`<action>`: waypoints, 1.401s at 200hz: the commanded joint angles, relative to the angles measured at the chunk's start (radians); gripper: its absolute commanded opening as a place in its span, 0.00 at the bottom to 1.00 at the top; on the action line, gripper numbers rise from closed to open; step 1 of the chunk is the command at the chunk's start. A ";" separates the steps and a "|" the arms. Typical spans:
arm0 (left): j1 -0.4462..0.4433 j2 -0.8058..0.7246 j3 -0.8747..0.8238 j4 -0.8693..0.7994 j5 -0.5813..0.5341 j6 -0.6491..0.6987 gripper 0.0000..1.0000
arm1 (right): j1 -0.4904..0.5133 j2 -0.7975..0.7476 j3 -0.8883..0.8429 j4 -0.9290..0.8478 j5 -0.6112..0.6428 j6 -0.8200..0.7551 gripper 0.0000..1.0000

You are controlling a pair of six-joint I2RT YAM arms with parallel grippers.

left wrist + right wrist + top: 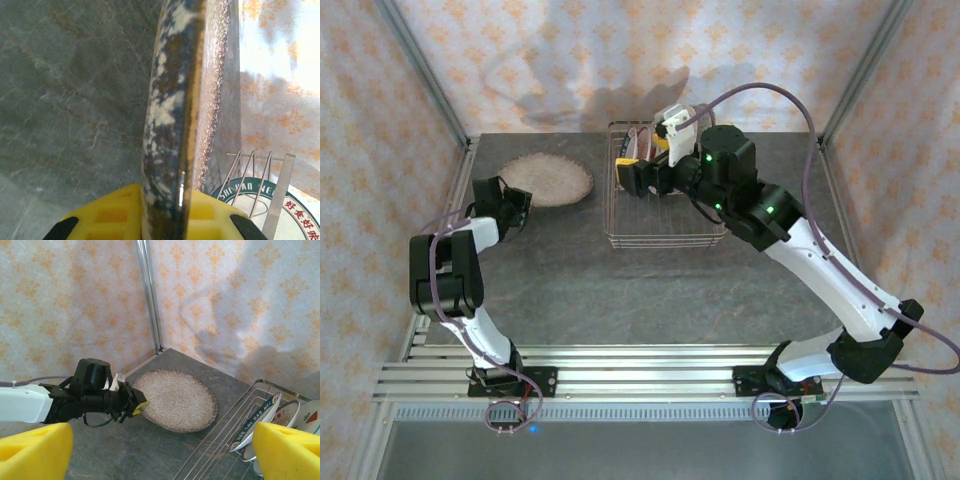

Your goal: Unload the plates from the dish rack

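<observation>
left gripper (523, 203): clenched on the rim of the speckled plate (550, 180), at the plate's 7 o'clock in the top view. Left wrist view has the rim (170, 100) edge-on, wedged between the yellow pads (220, 212).
speckled plate: held by the left gripper, 10 o'clock from table centre, well apart from the dish rack (665, 240). Looks tilted; the gripped edge is off the surface.
right gripper (635, 165): released, jaws spread wide, nothing between them. It hangs over the rack's 11 o'clock part.
dish rack: 12 o'clock from table centre, open wire basket, near end bare.
racked plates (642, 142): upright in the tines at the rack's 12 o'clock end, partly hidden by the right gripper; count can't tell.
right wrist view: right gripper (160, 455) with pads at the bottom corners. Left gripper (136, 405) touches the speckled plate (175, 400) at its 9 o'clock. Green-rimmed plate (255, 420) stands in the rack wires (220, 440), with a white plate with red print (310, 417) just beside it at 3 o'clock.
</observation>
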 commanded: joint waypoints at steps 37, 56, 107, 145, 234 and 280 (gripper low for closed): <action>0.007 0.080 0.147 0.378 0.085 -0.013 0.00 | 0.008 -0.018 0.002 0.002 0.054 -0.007 0.92; 0.007 0.129 0.170 0.402 0.101 -0.034 0.00 | 0.008 -0.016 0.001 0.000 0.056 -0.007 0.92; 0.001 0.196 0.212 0.314 0.109 -0.005 0.00 | 0.008 0.002 0.007 0.007 0.065 -0.006 0.93; -0.007 0.225 0.215 0.257 0.115 0.004 0.00 | 0.008 0.010 0.008 0.012 0.069 -0.011 0.93; -0.009 0.218 0.224 0.046 0.108 0.054 0.43 | 0.008 0.014 0.022 -0.010 0.098 -0.004 0.94; -0.012 0.211 0.256 -0.100 0.095 0.087 0.54 | 0.008 0.017 0.026 -0.011 0.118 0.002 0.94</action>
